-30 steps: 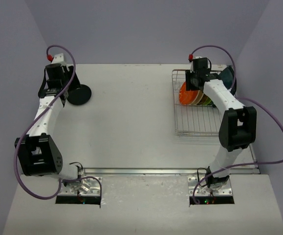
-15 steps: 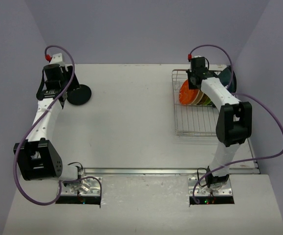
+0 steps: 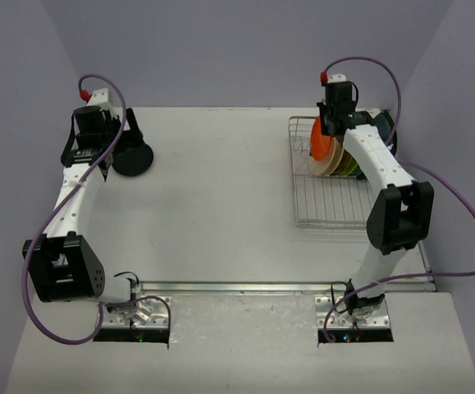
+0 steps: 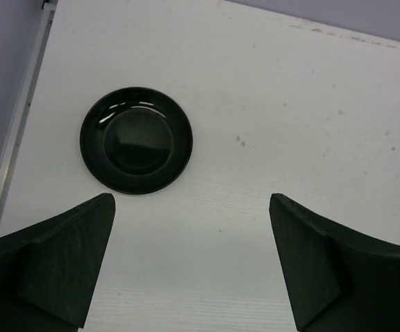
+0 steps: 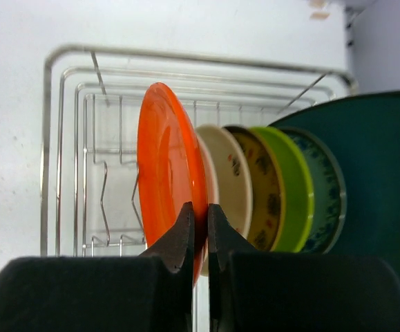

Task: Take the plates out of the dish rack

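Left gripper: jaws newly spread; black plate released flat on table, upper left.
Right gripper: just closed, pinching orange plate rim, upright in dish rack, upper right.
Judged: one plate unloaded, next lift under way.

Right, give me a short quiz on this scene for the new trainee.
1. True or false: the left tool is shut on the black plate.
2. Which plate does the right tool pinch?
3. Fill in: the black plate lies flat on the ____.
Key: 1 false, it is open and clear of the plate. 2 the orange plate. 3 table.
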Robot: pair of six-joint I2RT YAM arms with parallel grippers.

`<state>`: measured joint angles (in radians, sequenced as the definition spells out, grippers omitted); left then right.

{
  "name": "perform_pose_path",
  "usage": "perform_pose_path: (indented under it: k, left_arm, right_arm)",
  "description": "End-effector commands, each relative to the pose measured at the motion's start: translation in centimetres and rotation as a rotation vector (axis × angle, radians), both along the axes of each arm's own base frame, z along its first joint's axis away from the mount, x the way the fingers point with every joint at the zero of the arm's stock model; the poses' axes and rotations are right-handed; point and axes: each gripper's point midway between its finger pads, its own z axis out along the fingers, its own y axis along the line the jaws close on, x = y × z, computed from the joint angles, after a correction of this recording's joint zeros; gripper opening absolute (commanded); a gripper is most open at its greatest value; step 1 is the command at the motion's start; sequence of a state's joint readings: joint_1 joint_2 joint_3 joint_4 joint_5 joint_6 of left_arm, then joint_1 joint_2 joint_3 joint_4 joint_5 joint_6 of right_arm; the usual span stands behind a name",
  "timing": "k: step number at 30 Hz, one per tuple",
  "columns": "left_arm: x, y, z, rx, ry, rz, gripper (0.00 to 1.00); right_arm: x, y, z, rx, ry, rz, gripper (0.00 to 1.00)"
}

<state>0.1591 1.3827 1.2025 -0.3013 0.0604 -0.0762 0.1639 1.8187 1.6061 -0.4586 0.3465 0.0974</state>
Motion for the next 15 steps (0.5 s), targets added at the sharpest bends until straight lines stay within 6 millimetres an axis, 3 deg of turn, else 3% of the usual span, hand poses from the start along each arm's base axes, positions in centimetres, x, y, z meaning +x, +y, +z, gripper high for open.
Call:
perform_pose_path:
  k: [1,4,6,10,15]
  left_arm:
    - [0.7,-4.0,6.1,-0.035,-0.153,-0.212,0.94]
    - [-0.1,-8.3,7.8,-0.078,-0.201,-0.436,0.95]
    - [-1.3,-11.6,9.6,-0.122,-0.248,-0.595,0.95]
    - [-4.0,-18.6,11.6,-0.24,-0.275,-0.839,0.93]
    - [-6.6,-25.8,12.6,-0.283,-0.251,-0.992,0.93]
  right_arm:
    - [0.6,1.8,15.1,0.055,-0.4,0.048,0.0]
    - [-1.0,3.3,18.6,0.12,-0.488,0.144,0.0]
    - [-2.5,5.8,19.9,0.223,-0.49,0.264,0.0]
    - [-6.2,12.0,19.5,0.459,-0.397,0.547,0.0]
    - [-9.3,15.9,18.5,0.646,-0.297,0.68,0.0]
